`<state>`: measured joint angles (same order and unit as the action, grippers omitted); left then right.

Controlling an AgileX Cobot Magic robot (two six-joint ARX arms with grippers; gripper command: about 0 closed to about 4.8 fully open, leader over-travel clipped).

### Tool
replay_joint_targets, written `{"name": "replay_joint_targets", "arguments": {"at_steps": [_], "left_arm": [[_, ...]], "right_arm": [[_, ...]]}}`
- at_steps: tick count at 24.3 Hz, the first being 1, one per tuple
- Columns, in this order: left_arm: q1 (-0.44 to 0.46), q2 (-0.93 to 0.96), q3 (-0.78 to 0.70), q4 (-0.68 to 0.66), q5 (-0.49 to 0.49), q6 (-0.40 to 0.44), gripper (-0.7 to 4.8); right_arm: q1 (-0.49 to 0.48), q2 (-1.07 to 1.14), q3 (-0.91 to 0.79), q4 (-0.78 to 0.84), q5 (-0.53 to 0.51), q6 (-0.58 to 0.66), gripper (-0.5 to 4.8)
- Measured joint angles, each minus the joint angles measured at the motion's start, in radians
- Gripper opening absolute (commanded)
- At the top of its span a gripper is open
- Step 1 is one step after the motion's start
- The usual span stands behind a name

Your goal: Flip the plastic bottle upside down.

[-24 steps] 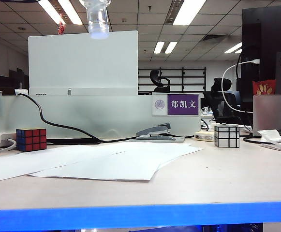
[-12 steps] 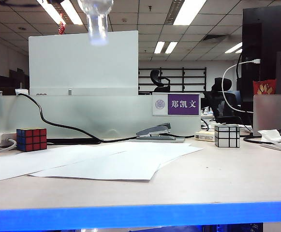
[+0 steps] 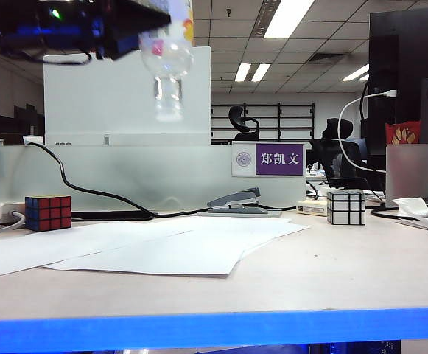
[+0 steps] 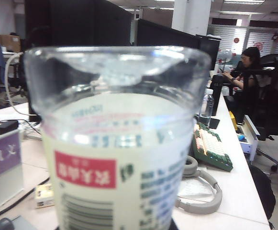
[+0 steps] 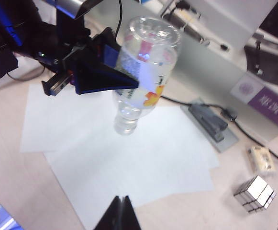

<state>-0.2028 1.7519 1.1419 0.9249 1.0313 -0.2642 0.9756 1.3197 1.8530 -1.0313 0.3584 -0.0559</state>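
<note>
Bottle (image 3: 168, 59) neck pointing down, the plastic bottle hangs high above the desk (image 3: 331, 273), held by the left end effector (image 5: 111, 72). In the exterior view the left arm (image 3: 59, 26) reaches in from the upper left corner, roughly level, and only the bottle's clear lower shoulder, neck and cap end show below the dark fingers. The right wrist view looks down on the grip: two dark blue fingers (image 5: 100, 76) clamp the bottle's labelled middle from the side, the ribbed base faces up, and the neck points at the sheets of white paper (image 5: 129, 158) lying on the desk. The left end effector is partly closed, its fingers pressed on the bottle's sides. The left wrist view is filled by the bottle's base and its cream label (image 4: 124, 187) up close.

The right end effector (image 5: 121, 211) shows only as two dark fingertips pressed together, closed and holding nothing, hovering above the near edge of the paper, well apart from the bottle.

On the desk a coloured puzzle cube (image 3: 48, 212) sits to the left, a silver cube (image 3: 345, 207) to the right, and a grey stapler (image 3: 241, 203) lies between them behind the paper. None touches the bottle.
</note>
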Motion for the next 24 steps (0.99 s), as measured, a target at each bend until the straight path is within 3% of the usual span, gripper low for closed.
{"name": "replay_joint_targets", "arguments": {"at_steps": [12,24], "left_arm": [[-0.015,0.226,0.0,0.269,-0.046,-0.063,-0.06],[-0.015,0.412,0.0,0.435,-0.092,-0.046,-0.06]], "right_arm": [[-0.047,-0.001,-0.092,0.03,0.032,0.044,-0.08],[-0.077,0.0,-0.101,0.069,-0.003,0.064,-0.08]]}}
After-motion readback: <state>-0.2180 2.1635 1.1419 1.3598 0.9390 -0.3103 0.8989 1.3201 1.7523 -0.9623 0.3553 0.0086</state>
